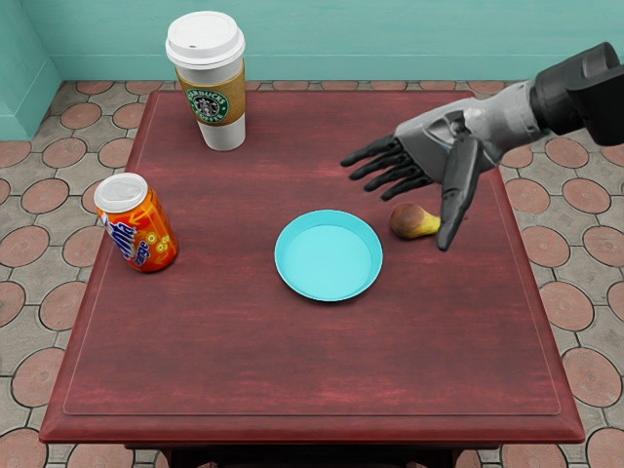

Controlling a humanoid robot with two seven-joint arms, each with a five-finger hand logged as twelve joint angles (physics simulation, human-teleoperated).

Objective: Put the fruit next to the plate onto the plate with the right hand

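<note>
Right hand [421, 156], on the arm from the right edge, is held above the far-right part of the table [292, 370]. Fingers [375, 161] are spread apart and nothing is gripped. Thumb is pointed down, tip just beside the fruit [411, 221]; contact can't be told. Fruit is laid on the table just right of the cyan plate [329, 255], not on it. Coffee cup [206, 78] is stood upright near the far edge, orange soda can [136, 224] is stood upright at the left, both well apart from the plate

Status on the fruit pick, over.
Right hand open, hovering by the fruit, no grasp. Fruit on table just right of plate, not touching it. Cup and can well aside, nothing between.
</note>
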